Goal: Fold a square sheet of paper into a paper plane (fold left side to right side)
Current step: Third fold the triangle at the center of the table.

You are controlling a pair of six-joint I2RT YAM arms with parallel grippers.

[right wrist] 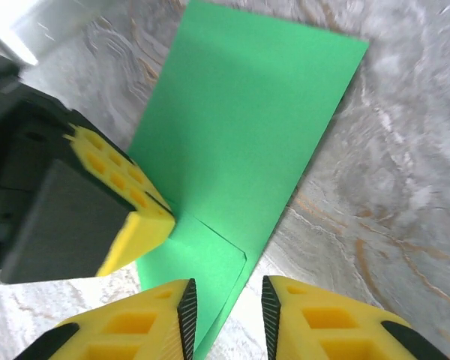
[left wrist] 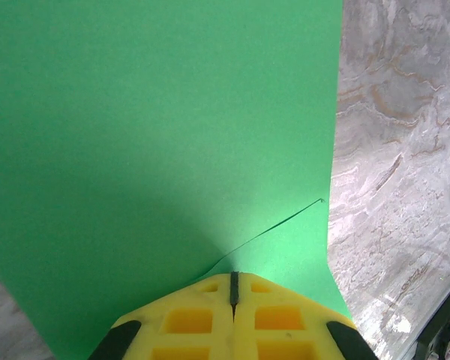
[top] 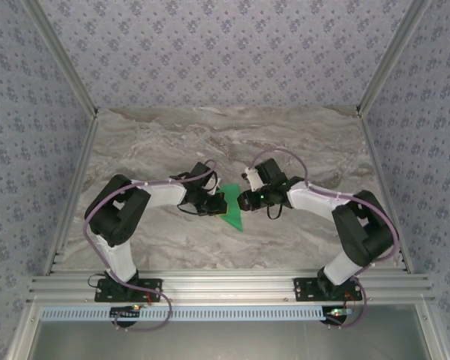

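Presently I am working the left-to-right fold: the bright green square sheet of paper (top: 231, 214) is lying on the marble tabletop (top: 285, 142), my left pincer (left wrist: 233, 289) resting closed on it, my right pincer (right wrist: 229, 300) moving parted above its edge, probably needing a clean pinch next.

Overhead far; wrists close, apparently sharing sheet (right wrist: 247, 127).

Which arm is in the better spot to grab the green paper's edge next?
The right one, probably. The right gripper is open, with an edge of the green paper below its moving fingers, not yet between them. The left gripper is shut, its tip resting on the paper.
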